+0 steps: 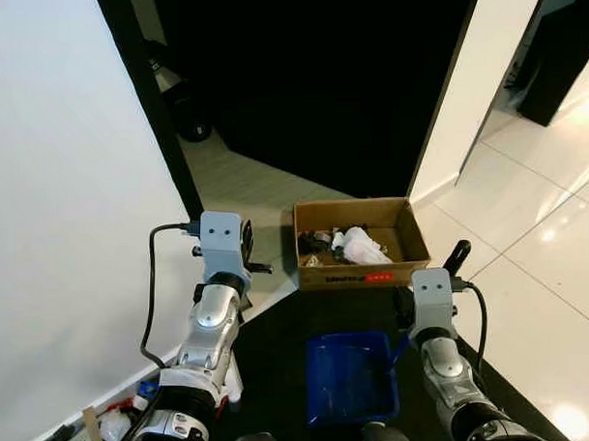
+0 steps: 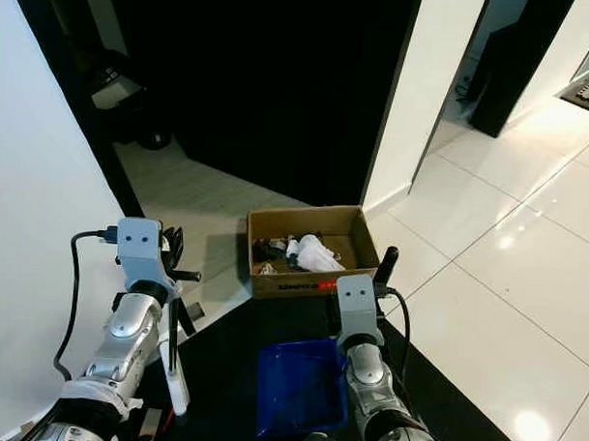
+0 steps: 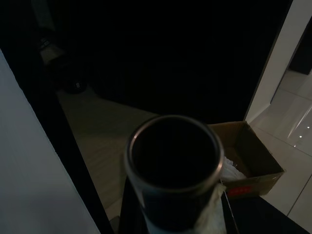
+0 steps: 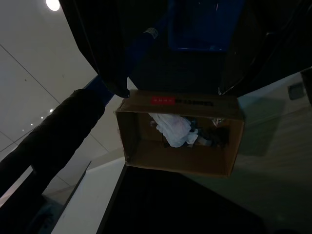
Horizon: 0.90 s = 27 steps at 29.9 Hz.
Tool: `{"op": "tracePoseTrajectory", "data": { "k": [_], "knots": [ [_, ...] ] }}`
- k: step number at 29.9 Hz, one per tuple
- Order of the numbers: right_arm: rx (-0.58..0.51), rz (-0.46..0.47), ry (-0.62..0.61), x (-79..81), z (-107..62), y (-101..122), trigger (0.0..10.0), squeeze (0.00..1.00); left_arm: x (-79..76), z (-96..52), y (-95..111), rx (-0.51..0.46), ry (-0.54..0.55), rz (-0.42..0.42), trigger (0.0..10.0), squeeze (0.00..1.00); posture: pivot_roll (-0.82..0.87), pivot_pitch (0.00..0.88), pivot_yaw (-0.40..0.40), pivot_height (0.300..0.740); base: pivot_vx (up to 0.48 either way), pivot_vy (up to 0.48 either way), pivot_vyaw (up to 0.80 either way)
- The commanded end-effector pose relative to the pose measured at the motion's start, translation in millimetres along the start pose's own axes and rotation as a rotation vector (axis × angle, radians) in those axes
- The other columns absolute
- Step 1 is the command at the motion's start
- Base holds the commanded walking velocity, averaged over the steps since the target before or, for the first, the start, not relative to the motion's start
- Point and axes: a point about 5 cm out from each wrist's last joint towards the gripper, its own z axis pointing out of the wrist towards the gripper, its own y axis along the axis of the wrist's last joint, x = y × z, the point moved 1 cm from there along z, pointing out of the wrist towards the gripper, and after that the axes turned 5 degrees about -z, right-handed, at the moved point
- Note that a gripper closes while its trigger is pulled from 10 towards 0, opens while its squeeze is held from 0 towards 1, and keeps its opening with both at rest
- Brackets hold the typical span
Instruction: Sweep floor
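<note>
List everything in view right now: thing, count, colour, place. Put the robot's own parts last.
cardboard box: one, brown, open, on the floor ahead of the robot by the white wall's corner
trash: a heap, white crumpled paper with dark bits, inside the cardboard box
dustpan: one, blue, low between the two arms, nearer the robot than the box
broom handle: one, dark stick with a white lower part, upright beside the left arm
white panel: one, white, on the robot's left
dark doorway: one, black, behind the box
tiled floor: glossy white, on the robot's right
left claw: one, black, raised beside the white panel
right claw: one, black, near the box's right corner
</note>
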Motion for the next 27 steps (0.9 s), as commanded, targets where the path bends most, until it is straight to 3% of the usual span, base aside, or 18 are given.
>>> {"op": "tracePoseTrajectory", "data": {
  "k": [1,27],
  "knots": [
    [0.024,0.006,-0.001,0.0,-1.4,-4.3,10.0,0.0,-4.3,3.5,6.8,-0.039,-0.01,0.011,10.0,0.0,0.01,0.0,0.038,0.74,0.0,0.0,0.0],
    [0.026,0.006,0.006,1.2,-0.8,-3.8,10.0,0.0,-2.7,3.8,5.9,-0.035,-0.013,0.017,10.0,0.0,0.01,0.0,0.039,0.74,0.0,0.0,0.0]
  ]
}}
